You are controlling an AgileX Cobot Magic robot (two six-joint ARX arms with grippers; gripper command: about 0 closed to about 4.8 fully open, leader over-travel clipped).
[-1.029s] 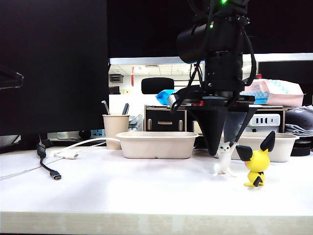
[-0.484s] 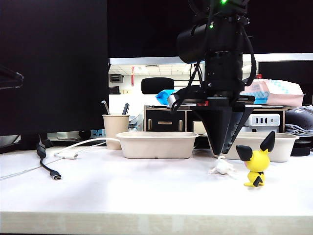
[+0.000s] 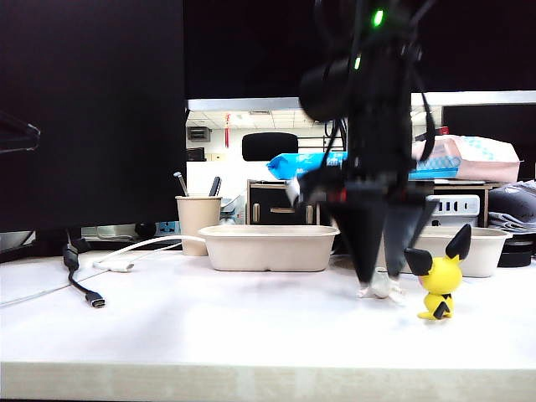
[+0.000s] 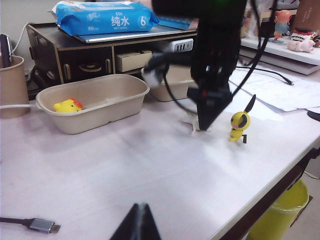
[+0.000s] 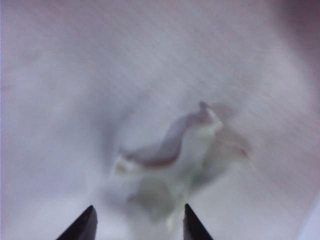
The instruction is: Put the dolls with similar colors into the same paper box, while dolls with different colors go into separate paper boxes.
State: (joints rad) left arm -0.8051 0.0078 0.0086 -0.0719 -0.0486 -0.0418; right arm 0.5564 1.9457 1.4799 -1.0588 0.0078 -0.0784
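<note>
Setting: white tabletop in front of dark monitors, with an office behind; you work from the far edge.
Paper boxes: two beige trays at the back of the table, the left one holding the yellow duck, the right one partly behind the arm.
White cat: lies toppled on its side on the table, just beside the yellow black-eared doll, directly under the right gripper.
Right gripper: jaws part-open, tips straddling the cat but not clamped on it.
Left gripper: tips together, held well above the table, well apart from every doll.
Handling: judge the cat light, rigid and glossy, with thin limbs; it tips and skids easily. Close across the torso, not the tail or legs.
Hard to read: right wrist view blurred, so contact is unclear; the white round-headed doll is nowhere visible; the right tray's contents are hidden from you.
</note>
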